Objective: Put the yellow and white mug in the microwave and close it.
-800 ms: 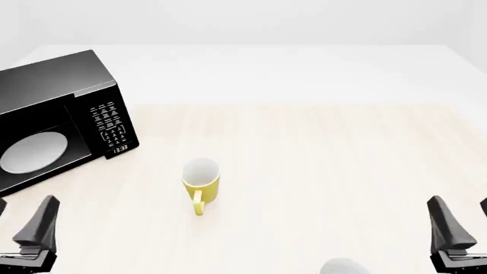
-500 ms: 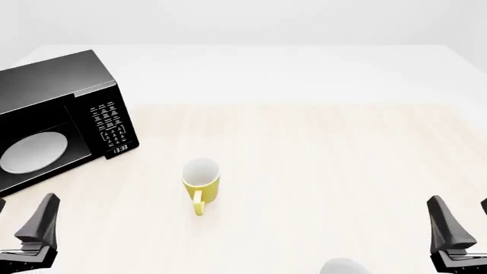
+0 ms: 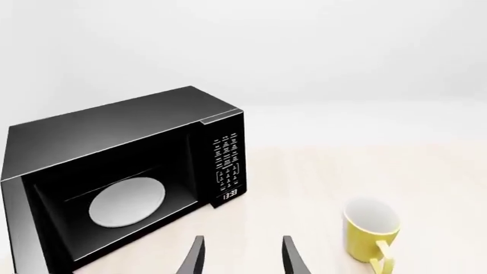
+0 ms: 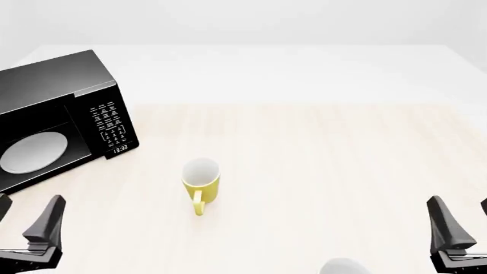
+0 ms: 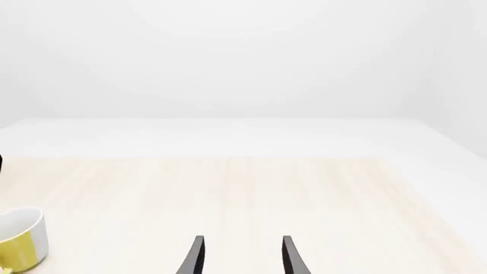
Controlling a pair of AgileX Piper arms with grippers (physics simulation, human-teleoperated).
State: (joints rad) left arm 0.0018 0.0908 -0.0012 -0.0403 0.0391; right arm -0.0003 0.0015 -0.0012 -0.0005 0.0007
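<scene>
While the right gripper is holding its place at the near right edge, I am shifting the left gripper slightly rightward and lower; both are spread wide, gripping nothing. I judge this to be the opening of the reach. The yellow and white mug is standing upright mid-table, handle toward me, well apart from both grippers. The microwave is sitting far left, cavity exposed and turntable showing. The pale wooden table is lying under plain white walls.
</scene>
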